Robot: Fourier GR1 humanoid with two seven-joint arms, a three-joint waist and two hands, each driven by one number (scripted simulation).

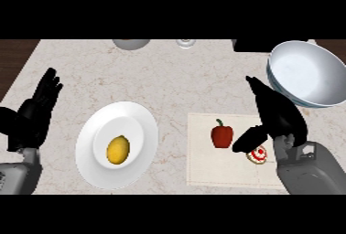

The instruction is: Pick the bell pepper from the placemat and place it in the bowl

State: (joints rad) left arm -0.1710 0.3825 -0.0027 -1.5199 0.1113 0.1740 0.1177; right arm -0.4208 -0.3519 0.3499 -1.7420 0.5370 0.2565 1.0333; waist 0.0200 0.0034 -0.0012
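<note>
Red bell pepper [222, 135]: it lies on the pale beige cloth placemat [202, 169], in the mat's upper middle, green stem pointing toward the counter's far edge. Nothing of mine touches it.
My right hand [278, 119]: black, fingers straight and held together, holding nothing. It hangs over the placemat's right edge, fingertips toward the far edge, thumb sticking out toward the pepper and stopping just beside it.
White bowl [305, 73]: deep, glossy, near the counter's far right corner, beyond the placemat; my right fingertips are close to its near rim.
Small round red-and-white item [257, 155]: on the placemat's right part, partly under my right thumb; I cannot tell what it is.
White round plate [115, 144]: left of the placemat, toward the counter's near edge, carrying a yellow lemon [117, 149] in its middle.
My left hand [37, 109]: open, fingers up, resting at the counter's left edge, holding nothing.
Marbled beige counter [169, 77]: carries everything above.
</note>
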